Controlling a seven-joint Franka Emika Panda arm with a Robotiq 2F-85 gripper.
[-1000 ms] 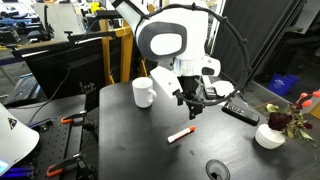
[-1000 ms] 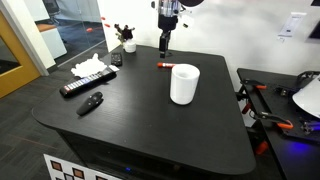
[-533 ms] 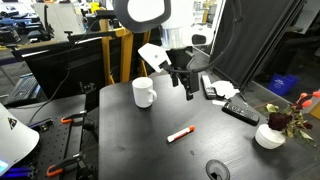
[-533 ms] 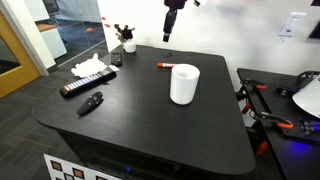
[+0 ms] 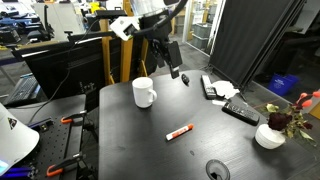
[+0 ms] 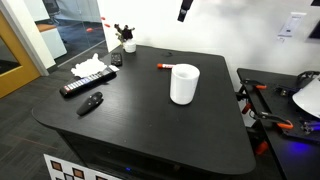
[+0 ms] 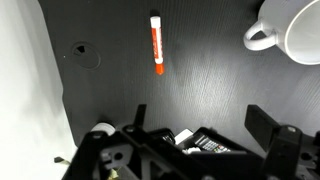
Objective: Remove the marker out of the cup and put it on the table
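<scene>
The red-orange marker (image 5: 179, 133) lies flat on the black table (image 5: 130, 145), apart from the cup; it also shows in the other exterior view (image 6: 162, 66) and in the wrist view (image 7: 156, 43). The white cup (image 5: 143, 92) stands upright with its handle to the side (image 6: 184, 84) (image 7: 295, 30). My gripper (image 5: 175, 62) hangs high above the table's middle, well clear of both. It is at the top edge in an exterior view (image 6: 184, 10). In the wrist view its jaws (image 7: 200, 125) are open and empty.
A white bowl with dark red flowers (image 5: 270, 135) and a remote (image 5: 240, 112) sit at one table end. Another remote (image 6: 80, 86), a small black object (image 6: 91, 102) and white tissue (image 6: 88, 67) lie nearby. A round grommet (image 5: 217, 171) is in the tabletop.
My gripper has risen and drawn back from just above the table to high over its middle. The marker has rolled slightly; the cup has not moved.
</scene>
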